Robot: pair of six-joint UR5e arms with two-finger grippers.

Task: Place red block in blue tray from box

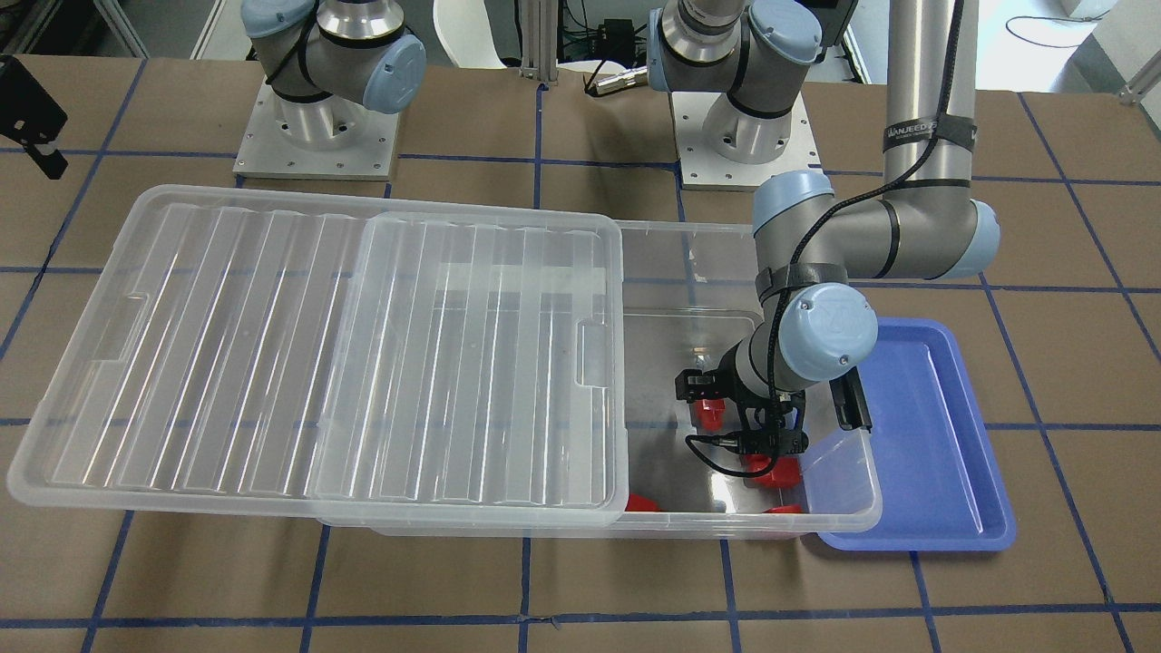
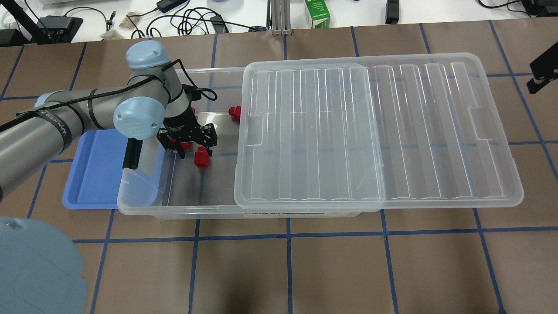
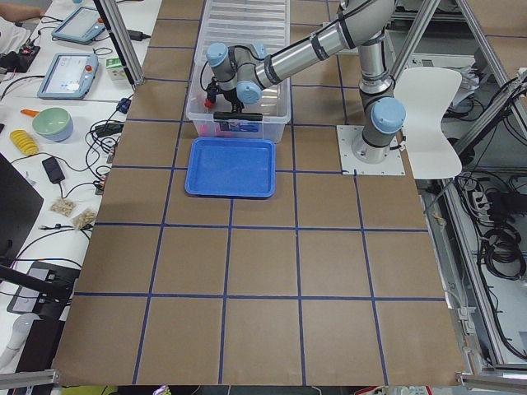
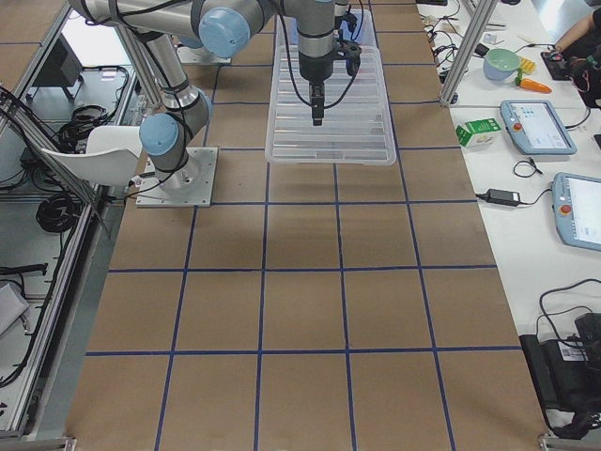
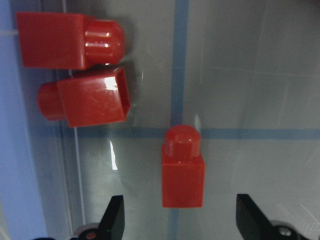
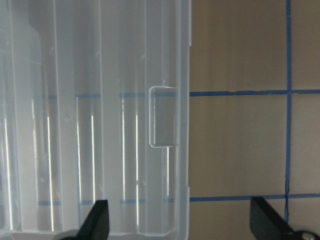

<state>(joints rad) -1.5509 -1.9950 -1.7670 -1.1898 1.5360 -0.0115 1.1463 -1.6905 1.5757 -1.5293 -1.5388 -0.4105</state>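
The box is a clear bin with its ribbed lid slid off to my right, leaving its left end uncovered. Several red blocks lie on its floor. My left gripper is open and empty, low inside that end. In the left wrist view its fingertips stand either side of one red block, without touching it. Two more red blocks lie beside it. The blue tray sits empty against the box's left end. My right gripper is open, over the lid's far edge.
Another red block lies near the lid's edge by the far wall of the box. The lid overhangs the box far to my right. My left arm's black wrist camera hangs at the box's short end over the tray.
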